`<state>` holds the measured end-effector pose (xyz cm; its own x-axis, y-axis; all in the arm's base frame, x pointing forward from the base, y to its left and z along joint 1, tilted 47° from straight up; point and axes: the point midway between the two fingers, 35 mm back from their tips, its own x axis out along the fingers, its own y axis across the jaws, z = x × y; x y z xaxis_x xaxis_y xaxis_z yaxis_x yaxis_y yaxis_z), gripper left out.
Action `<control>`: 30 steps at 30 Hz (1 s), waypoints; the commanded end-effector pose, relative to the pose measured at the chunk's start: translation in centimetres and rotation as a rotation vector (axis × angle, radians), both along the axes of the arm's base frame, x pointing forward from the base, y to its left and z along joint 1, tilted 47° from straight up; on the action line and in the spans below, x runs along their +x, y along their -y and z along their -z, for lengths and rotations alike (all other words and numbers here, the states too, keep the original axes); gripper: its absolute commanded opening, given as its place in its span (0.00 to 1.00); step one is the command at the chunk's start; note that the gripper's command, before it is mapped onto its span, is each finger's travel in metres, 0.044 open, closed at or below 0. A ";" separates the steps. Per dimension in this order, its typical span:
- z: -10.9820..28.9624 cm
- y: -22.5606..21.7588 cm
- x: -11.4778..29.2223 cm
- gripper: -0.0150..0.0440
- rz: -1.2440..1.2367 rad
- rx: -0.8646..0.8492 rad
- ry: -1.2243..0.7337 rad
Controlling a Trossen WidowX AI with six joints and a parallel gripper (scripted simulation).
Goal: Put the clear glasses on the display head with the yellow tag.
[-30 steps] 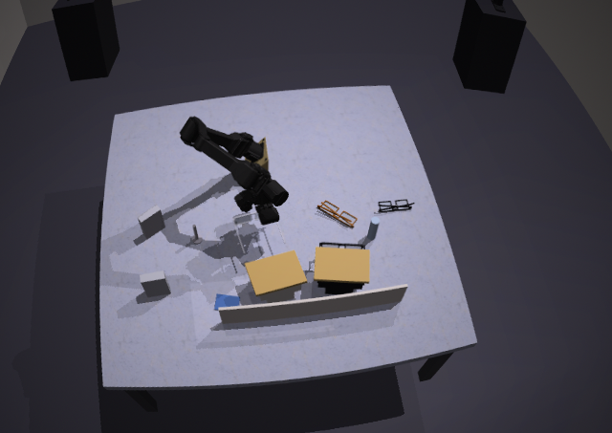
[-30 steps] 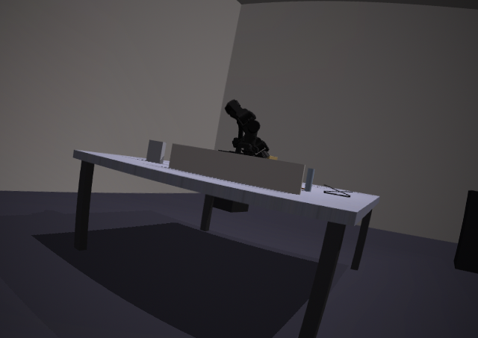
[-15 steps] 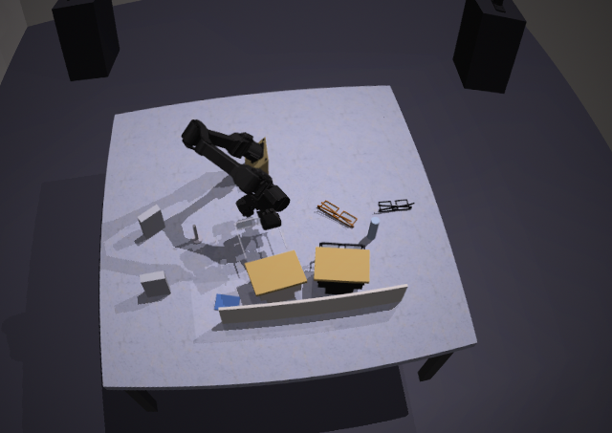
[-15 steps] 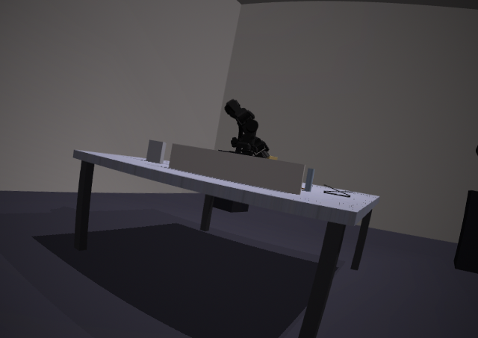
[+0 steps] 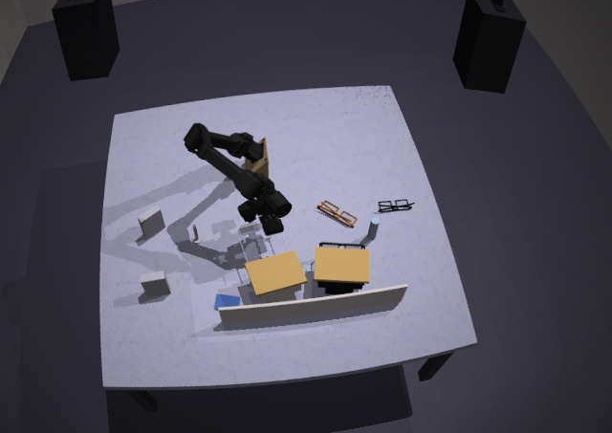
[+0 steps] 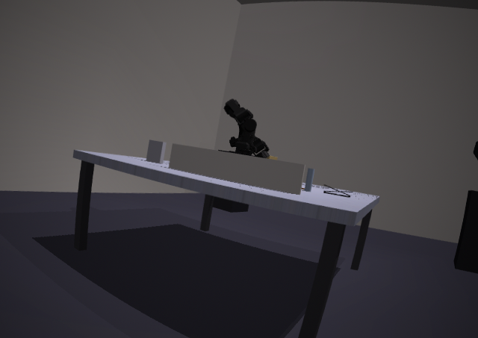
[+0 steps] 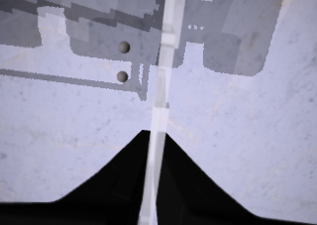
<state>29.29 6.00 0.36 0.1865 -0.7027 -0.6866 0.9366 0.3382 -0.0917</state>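
Top view: the pale grey table (image 5: 148, 349) fills mid-frame; at centre the tan left-hand display head (image 5: 274, 271) lies just below the black gripper (image 5: 271, 225), whose nearly closed jaws pinch the clear transparent glasses (image 5: 250, 230), temples pointing down-frame toward it.

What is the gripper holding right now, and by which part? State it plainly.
The gripper is shut on the clear glasses, pinching a thin translucent bar of the frame between its fingers. Which bar of the frame this is cannot be told.
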 end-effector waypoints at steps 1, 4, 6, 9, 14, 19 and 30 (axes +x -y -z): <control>0.1 -0.2 0.6 0.25 -0.007 -0.008 -0.004; 0.1 -0.3 1.0 0.25 -0.007 -0.008 -0.004; 0.2 -0.4 1.3 0.25 -0.007 -0.008 -0.004; 0.2 -0.5 1.7 0.25 -0.007 -0.008 -0.003; 0.3 -0.8 2.5 0.25 -0.007 -0.008 -0.003; 0.4 -1.0 3.2 0.25 -0.007 -0.008 -0.003; 0.6 -1.5 4.7 0.25 -0.007 -0.008 -0.002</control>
<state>33.56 7.38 -0.16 0.1881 -0.7023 -0.6866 0.9368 0.3382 -0.0893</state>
